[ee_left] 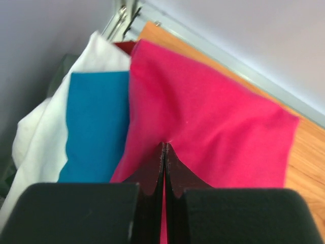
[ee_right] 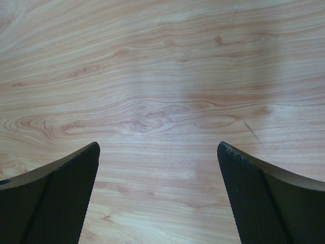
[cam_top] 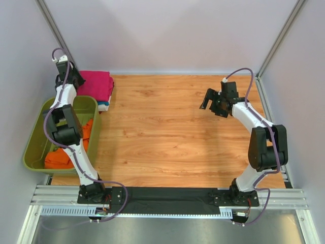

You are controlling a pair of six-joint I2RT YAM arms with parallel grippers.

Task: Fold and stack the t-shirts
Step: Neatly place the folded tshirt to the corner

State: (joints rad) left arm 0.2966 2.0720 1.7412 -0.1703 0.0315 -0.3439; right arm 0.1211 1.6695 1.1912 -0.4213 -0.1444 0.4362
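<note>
Stacked t-shirts (cam_top: 95, 85), one basket (cam_top: 36, 140)

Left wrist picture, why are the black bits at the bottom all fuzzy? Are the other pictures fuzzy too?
Left wrist view: the left end effector is very close to the lens, so its black parts blur, and the pink t-shirt looks a bit soft; right wrist view: the table grain is sharp, and the right end effector is dark; top external view: even light, only faint shadows.
</note>
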